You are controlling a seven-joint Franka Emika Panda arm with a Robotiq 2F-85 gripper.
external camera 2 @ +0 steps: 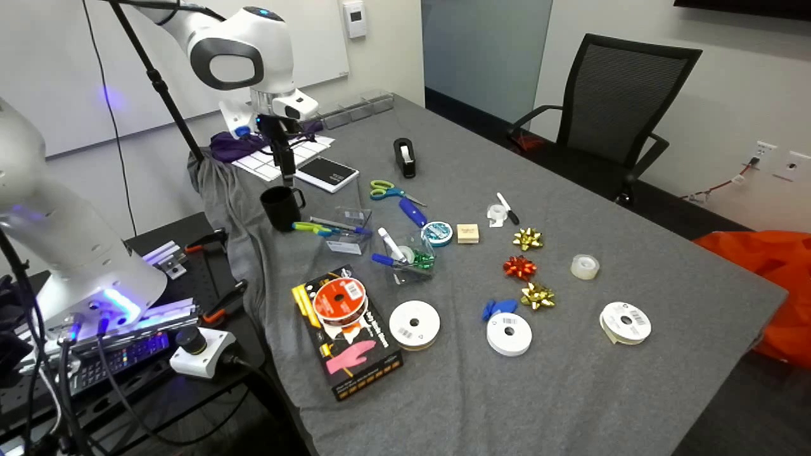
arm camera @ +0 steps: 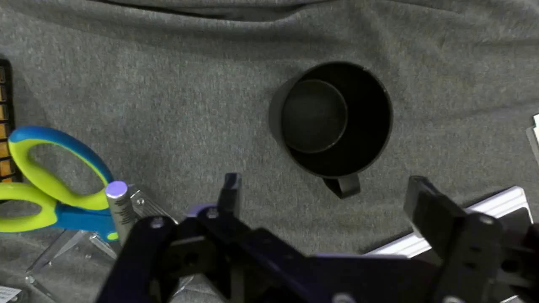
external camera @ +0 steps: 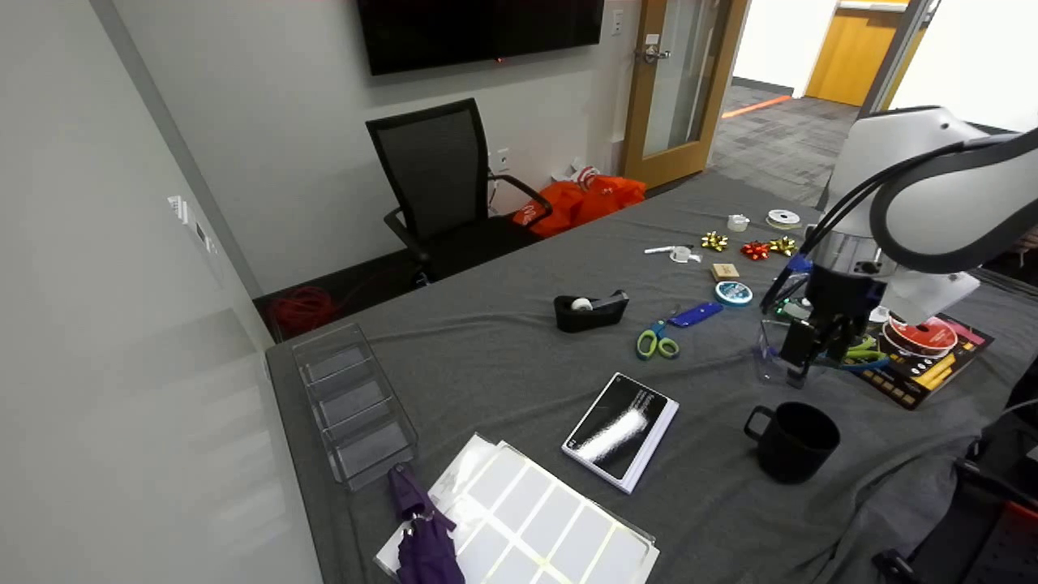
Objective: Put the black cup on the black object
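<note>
My jaws stand wide apart, nothing between them. The black mug [arm camera: 334, 120] sits upright on the tabletop [arm camera: 177, 101], lower than the jaws and just past their gap toward the wrist view's top edge, loop handle [arm camera: 345, 186] pointing back at them. I judge 1 shift over it, then down, is needed; the black-covered book [arm camera: 505, 206] lies partly hidden behind 1 jaw there.

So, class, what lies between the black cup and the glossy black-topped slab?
Only grey cloth lies between the black cup and the glossy black-topped slab: that bare stretch shows in an exterior view.
</note>
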